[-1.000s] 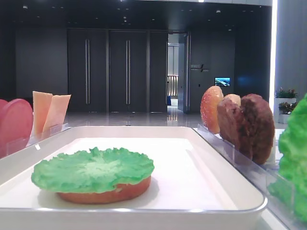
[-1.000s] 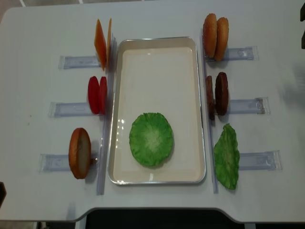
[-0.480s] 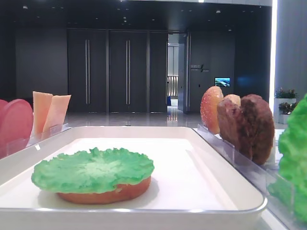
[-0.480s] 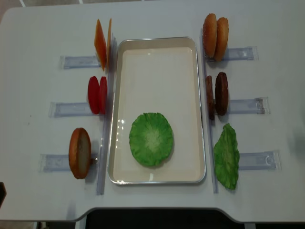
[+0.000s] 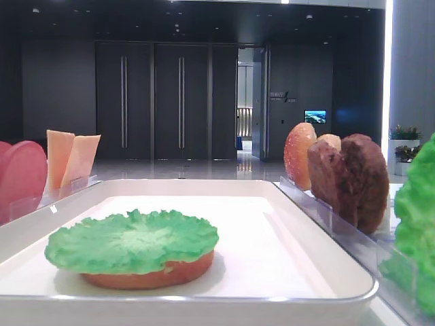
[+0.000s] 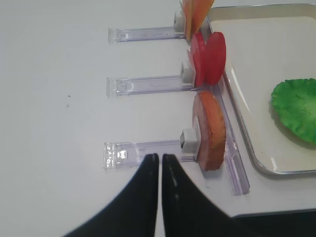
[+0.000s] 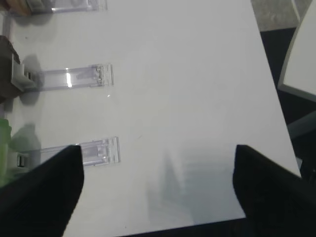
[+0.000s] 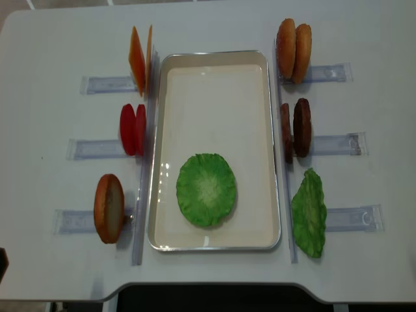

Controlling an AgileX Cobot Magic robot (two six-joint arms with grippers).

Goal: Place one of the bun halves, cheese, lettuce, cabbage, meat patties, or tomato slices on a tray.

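Observation:
The white tray (image 8: 214, 60) holds a green lettuce (image 8: 206, 189) lying on a bun half (image 5: 149, 273). Another bun half (image 6: 211, 129) stands on edge in the near left rack. Beyond it stand tomato slices (image 6: 210, 58) and cheese (image 6: 195, 12). On the right stand two buns (image 8: 294, 49), meat patties (image 8: 296, 128) and a second lettuce leaf (image 8: 309, 213). Cabbage is out of view. My left gripper (image 6: 160, 158) is shut and empty, just left of the near bun. My right gripper (image 7: 158, 150) is open and empty over bare table, right of the racks.
Clear plastic rack strips (image 8: 341, 144) run outward from each food stack on both sides of the tray. The table's right edge (image 7: 276, 98) is close to my right gripper, with dark floor beyond it. The table's front edge (image 8: 208, 289) lies just below the tray.
A dark piece of the right arm at the overhead view's top right edge has left the frame. The food and tray have not moved.

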